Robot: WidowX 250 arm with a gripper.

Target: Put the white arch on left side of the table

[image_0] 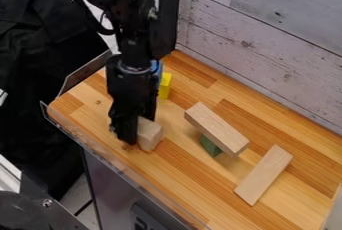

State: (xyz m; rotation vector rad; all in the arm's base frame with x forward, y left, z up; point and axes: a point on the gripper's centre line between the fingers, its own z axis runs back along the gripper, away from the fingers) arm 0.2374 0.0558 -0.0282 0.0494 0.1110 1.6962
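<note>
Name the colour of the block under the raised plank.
The block is green, seen best in the camera view.

"Any words or numbers to read around the pincer [135, 128]?"
"None that I can make out. Below it in the view, the dark panel [148, 218] has pale marks [143, 224], too small and partial to read."

The robot arm [130, 41] is black with bulky, rounded upper joints; a black cable [85, 8] loops out at its 9 o'clock side, and a pale grey band [135, 69] circles the wrist [127, 80].
</note>
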